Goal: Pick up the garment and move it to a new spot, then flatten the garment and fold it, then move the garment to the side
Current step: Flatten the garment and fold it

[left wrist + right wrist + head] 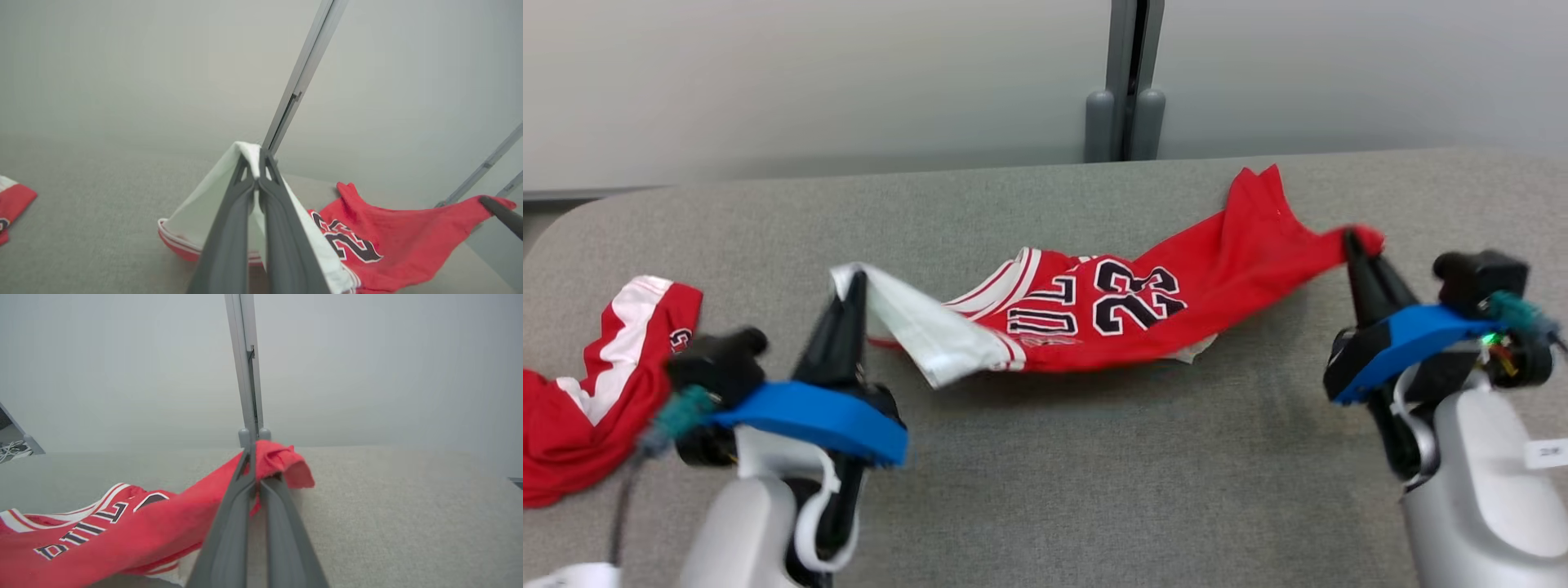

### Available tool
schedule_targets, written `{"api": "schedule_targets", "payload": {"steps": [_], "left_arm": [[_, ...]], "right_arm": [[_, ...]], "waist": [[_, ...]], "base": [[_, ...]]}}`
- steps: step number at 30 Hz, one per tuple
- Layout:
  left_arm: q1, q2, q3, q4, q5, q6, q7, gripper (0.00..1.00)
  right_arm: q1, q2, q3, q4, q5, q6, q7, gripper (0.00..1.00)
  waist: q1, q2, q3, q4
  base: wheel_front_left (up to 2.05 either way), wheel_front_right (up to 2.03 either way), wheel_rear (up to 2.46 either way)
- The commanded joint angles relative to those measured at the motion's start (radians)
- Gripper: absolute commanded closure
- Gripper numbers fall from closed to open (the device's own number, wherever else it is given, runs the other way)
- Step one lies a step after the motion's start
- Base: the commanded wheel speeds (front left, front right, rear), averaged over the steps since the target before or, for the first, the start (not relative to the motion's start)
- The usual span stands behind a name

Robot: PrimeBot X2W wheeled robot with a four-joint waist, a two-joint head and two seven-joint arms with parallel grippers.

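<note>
A red jersey (1143, 306) with white trim and the number 23 hangs stretched between my two grippers above the grey table (1045, 457). Its middle sags onto the table top. My left gripper (856, 282) is shut on the jersey's white edge (229, 179) at the left end. My right gripper (1354, 241) is shut on a red corner (282, 461) at the right end. In the left wrist view the jersey (392, 232) runs off to the right, where the other arm's dark finger (504, 214) holds it.
A second red and white garment (588, 392) lies crumpled at the table's left edge. A grey post (1127, 90) rises against the pale wall behind the table's far edge.
</note>
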Motion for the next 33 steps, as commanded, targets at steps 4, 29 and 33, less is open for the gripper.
{"api": "schedule_targets", "payload": {"steps": [4,29,33], "left_arm": [[-0.075,0.018,0.066,-0.195,-0.08,-0.007,0.047,1.0],[-0.671,0.142,0.109,-0.455,-0.108,0.085,0.387,1.0],[-0.788,0.158,0.109,-0.292,-0.064,0.068,0.339,1.0]], "right_arm": [[-0.006,-0.039,0.013,-0.205,0.046,0.0,0.051,1.0],[-0.124,-0.104,-0.063,-0.88,0.152,0.0,0.522,1.0],[-0.297,-0.1,-0.033,-0.703,0.115,0.0,0.483,1.0]], "waist": [[0.0,0.0,-0.044,-0.024],[0.0,0.0,0.138,-0.074],[0.0,0.0,0.212,-0.082]], "base": [[0.0,0.0,0.0],[0.0,0.0,0.0],[0.0,0.0,0.0]]}}
